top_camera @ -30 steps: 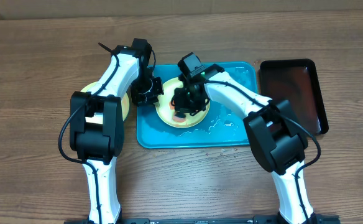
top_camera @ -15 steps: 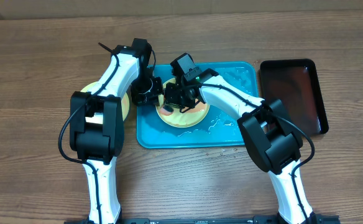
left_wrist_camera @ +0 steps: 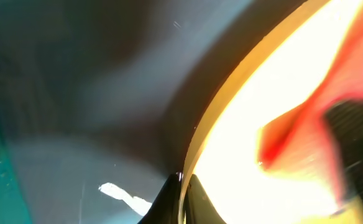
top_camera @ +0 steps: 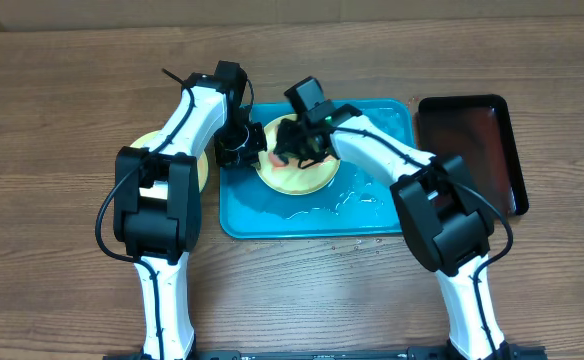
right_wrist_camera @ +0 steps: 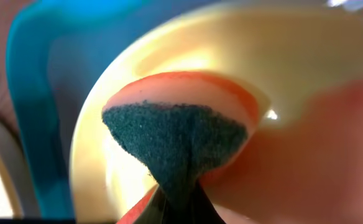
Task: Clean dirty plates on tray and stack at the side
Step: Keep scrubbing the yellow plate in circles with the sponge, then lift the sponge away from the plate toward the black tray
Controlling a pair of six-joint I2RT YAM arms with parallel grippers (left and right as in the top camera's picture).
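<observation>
A pale yellow plate (top_camera: pixel 302 178) lies in the left part of the turquoise tray (top_camera: pixel 372 215). My left gripper (top_camera: pixel 240 150) is shut on its left rim; the left wrist view shows both fingers (left_wrist_camera: pixel 181 190) pinching the plate's edge (left_wrist_camera: pixel 231 93). My right gripper (top_camera: pixel 292 142) is shut on a sponge with a green scouring face and orange body (right_wrist_camera: pixel 175 134), pressed on the plate's far left part (right_wrist_camera: pixel 231 50). Red smear shows on the plate (right_wrist_camera: pixel 306 143). Another yellow-green plate (top_camera: pixel 201 172) lies on the table left of the tray, partly under my left arm. No pale blue-white plate is in view.
A smaller glossy black tray (top_camera: pixel 472 150) lies on the table right of the turquoise tray. Water puddles (top_camera: pixel 347 205) sit on the tray floor right of the plate. The tray's rim (right_wrist_camera: pixel 26 93) shows beside the plate in the right wrist view.
My right gripper moved the sponge from the plate's near part leftward, then up to its far left part. The left gripper stayed on the rim.
</observation>
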